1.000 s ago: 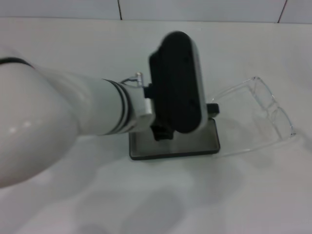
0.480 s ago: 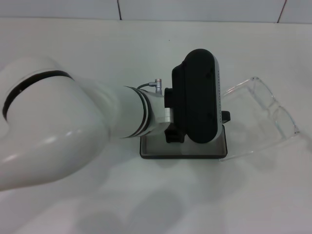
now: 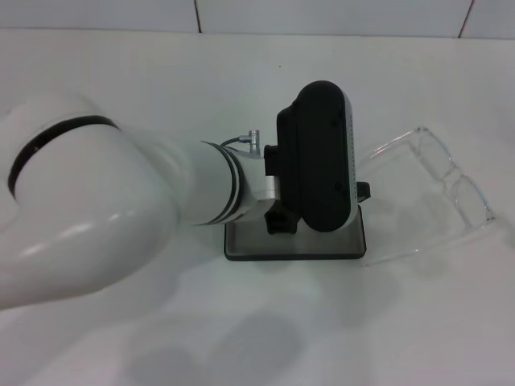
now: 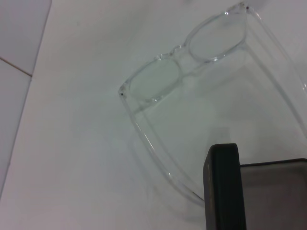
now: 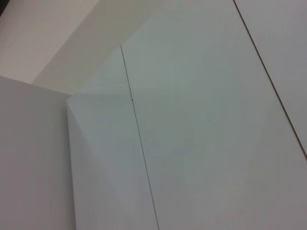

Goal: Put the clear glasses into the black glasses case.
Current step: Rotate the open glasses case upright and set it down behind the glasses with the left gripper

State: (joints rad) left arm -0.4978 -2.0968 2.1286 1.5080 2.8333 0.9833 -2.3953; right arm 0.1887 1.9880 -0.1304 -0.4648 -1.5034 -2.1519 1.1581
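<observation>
While the left arm reaches across the white table, its black wrist block hangs right over the black case. The case lies open near the middle of the table, with its grey inside showing under the block. I cannot tell if the fingers of the left gripper are wide or narrow, but they most likely hold the case.

The clear glasses lie on the table at about three o'clock from the case. Their two thin arms are unfolded and point back toward the case. One arm tip seems to touch or almost touch the case edge, but I cannot tell which. In the left wrist view the glasses sit flat, lenses far from the camera, and a corner of the case shows close by.

The glasses are not in the case yet, so the main job is not done. I think the step now is setting the held case in place. The next move needs the left gripper to open and let go of the case. The frame is thin, see-through and slippery, so a gentle, steady pinch would be best.

The right arm is parked out of the way, and its camera shows only a wall.
</observation>
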